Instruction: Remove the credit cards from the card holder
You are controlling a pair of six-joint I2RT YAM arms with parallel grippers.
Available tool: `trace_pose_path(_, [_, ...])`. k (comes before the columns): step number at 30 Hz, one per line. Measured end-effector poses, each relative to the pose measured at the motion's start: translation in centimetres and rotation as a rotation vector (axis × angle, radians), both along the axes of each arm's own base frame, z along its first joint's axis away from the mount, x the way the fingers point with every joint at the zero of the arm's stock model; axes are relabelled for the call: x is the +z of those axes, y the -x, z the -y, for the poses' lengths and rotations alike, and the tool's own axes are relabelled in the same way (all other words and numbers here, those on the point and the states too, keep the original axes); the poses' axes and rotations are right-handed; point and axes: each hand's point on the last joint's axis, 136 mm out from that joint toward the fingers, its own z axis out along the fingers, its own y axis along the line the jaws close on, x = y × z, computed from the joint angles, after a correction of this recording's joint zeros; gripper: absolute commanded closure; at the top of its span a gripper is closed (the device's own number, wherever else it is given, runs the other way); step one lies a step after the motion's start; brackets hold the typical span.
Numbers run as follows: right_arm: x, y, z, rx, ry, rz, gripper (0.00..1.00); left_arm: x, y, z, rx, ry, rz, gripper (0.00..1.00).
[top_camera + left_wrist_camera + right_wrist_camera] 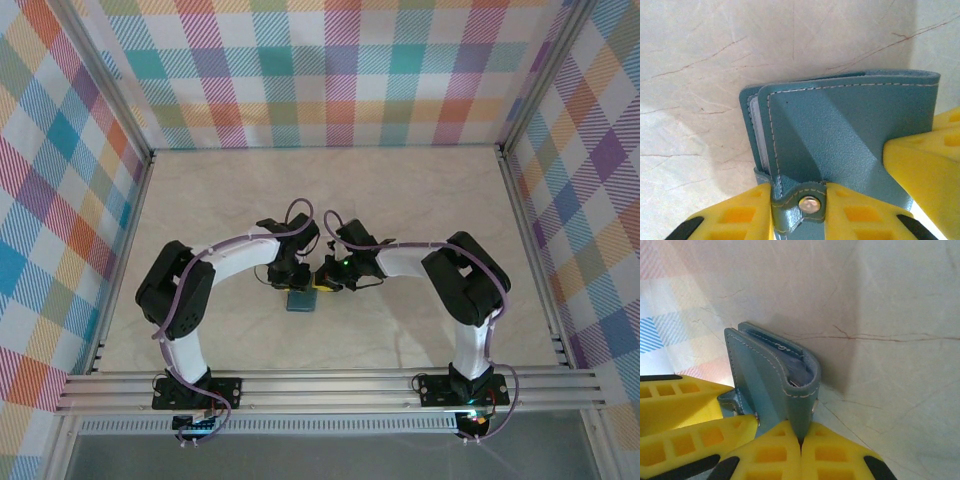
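Teal and half folded, the card holder [300,301] sits near the middle of the table [420,200], slightly toward six o'clock, caught between both arms. The left gripper [800,212] reaches in from ten o'clock, its fingers part open around the snap tab [810,204]. The right gripper [801,445], from two o'clock, is pressed fully together on the folded spine. Such opposed positions probably serve to undo the snap tab. Pale edges of the credit cards [754,131] show inside, not yet drawn out.
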Motion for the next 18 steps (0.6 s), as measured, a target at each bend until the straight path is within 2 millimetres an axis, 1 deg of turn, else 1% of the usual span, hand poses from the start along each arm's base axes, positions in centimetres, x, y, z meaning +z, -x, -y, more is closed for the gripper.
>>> trace_pose_path(2, [0.1,-0.1,0.0,0.0,0.002,0.006,1.0,0.2,0.0,0.0,0.0,0.0,0.006,0.76])
trace_pose_path(6, [0.5,-0.2,0.0,0.004,-0.002,0.022,1.0,0.4,-0.1,-0.2,0.006,-0.009,0.019,0.62])
trace_pose_path(7, [0.6,-0.1,0.1,0.005,0.003,0.022,1.0,0.5,-0.3,-0.6,0.012,-0.029,0.03,0.59])
trace_pose_path(9, [0.5,0.2,0.4,0.01,0.018,0.01,1.0,0.8,-0.5,-1.2,0.023,-0.056,0.051,0.57])
trace_pose_path(12, [0.3,0.5,0.6,0.011,0.032,0.001,1.0,1.3,-0.7,-1.8,0.034,-0.081,0.073,0.57])
trace_pose_path(18, [0.3,0.6,1.0,0.018,0.049,0.007,1.0,1.5,-0.9,-2.3,0.04,-0.102,0.09,0.65])
